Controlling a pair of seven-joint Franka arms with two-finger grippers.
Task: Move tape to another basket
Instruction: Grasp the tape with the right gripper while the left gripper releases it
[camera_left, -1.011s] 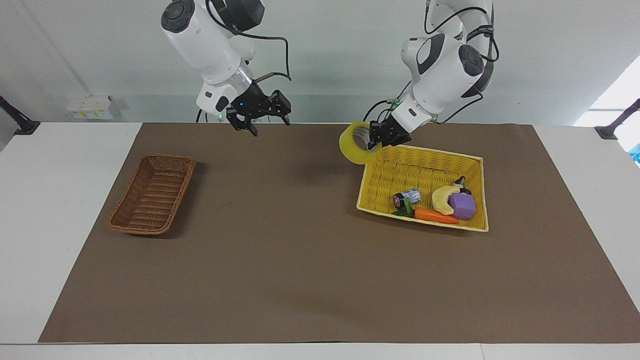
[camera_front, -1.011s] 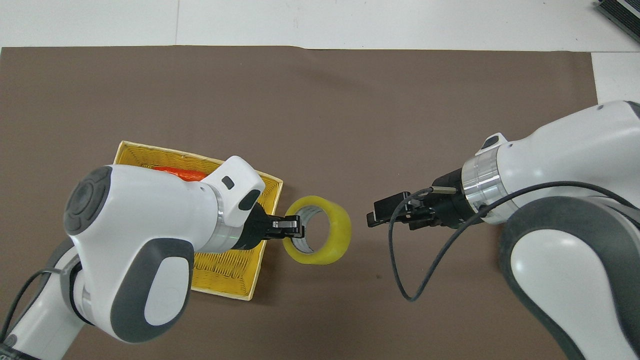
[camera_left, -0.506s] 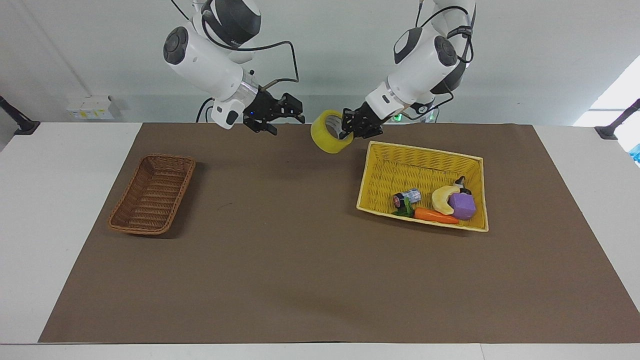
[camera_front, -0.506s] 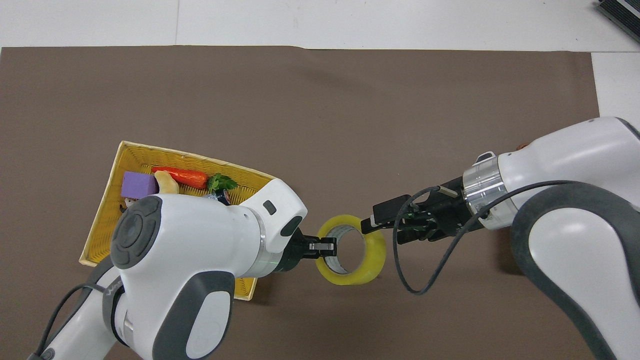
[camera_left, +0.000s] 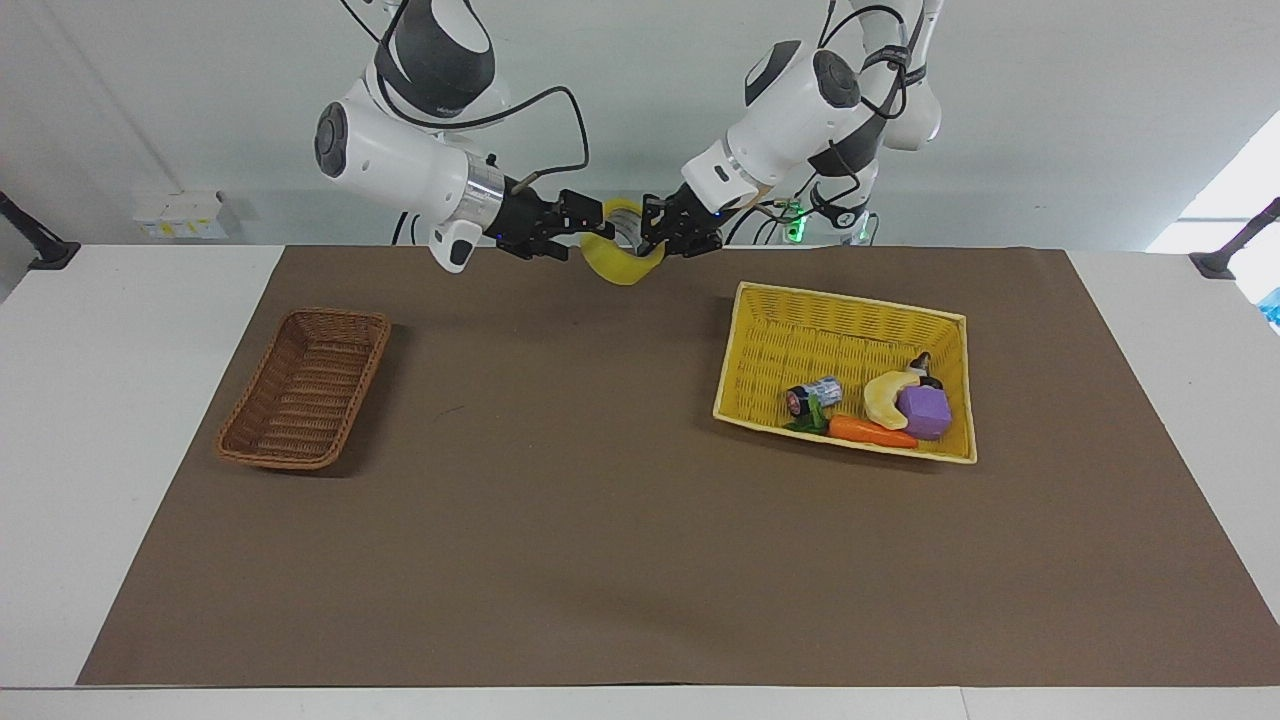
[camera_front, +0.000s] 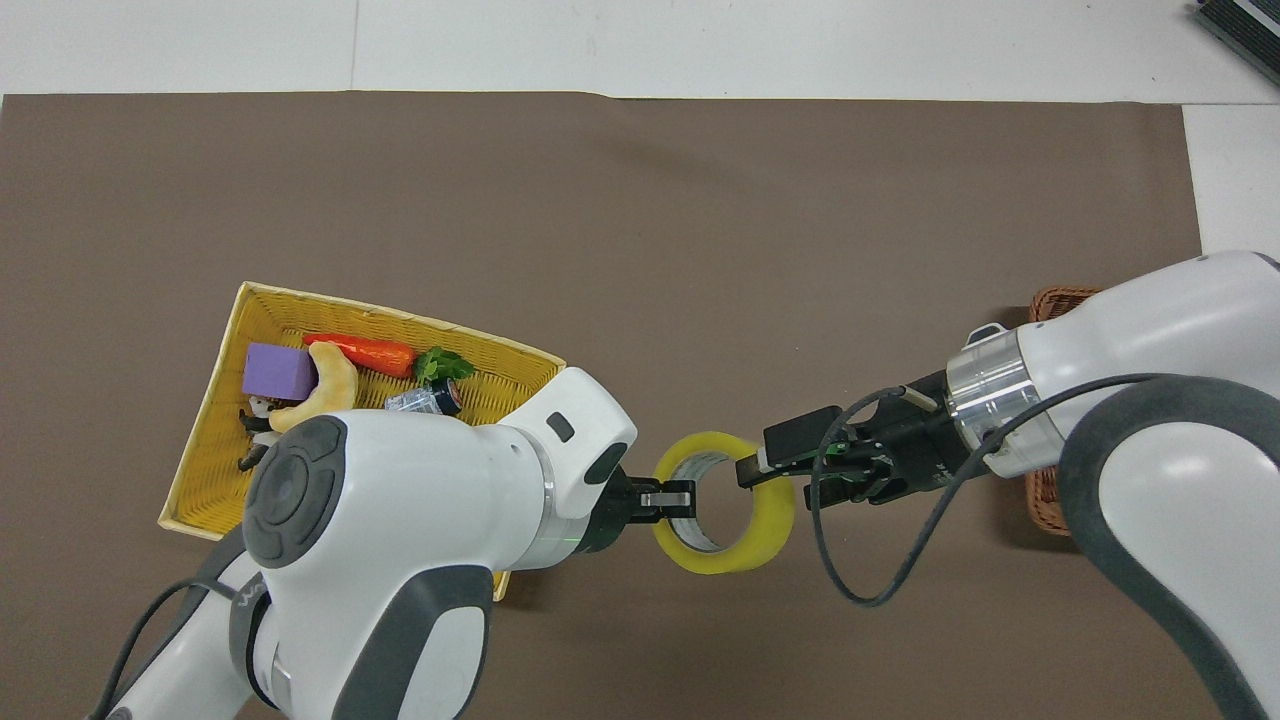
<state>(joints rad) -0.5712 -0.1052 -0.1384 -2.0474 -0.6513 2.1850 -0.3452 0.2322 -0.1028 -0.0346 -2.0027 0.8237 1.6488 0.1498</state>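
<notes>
Tape (camera_left: 617, 262) is mid-air over the tabletop (camera_left: 600, 520), left gripper (camera_front: 672, 497) jaws clamped on its rim. Right gripper (camera_front: 762, 468) jaws open at the opposite rim. Risk: early release or misaligned grab drops it short of the basket (camera_left: 305, 388).

High facing camera across the table, steep overhead camera above robots, both sharing brown mat (camera_left: 600, 520).

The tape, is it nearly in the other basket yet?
About halfway. The tape is already out of the yellow basket, held in the air by the shut left gripper. The open right gripper is at the roll's other rim, apparently for a handover. Still left: passing it over and carrying it to the empty brown basket.
</notes>
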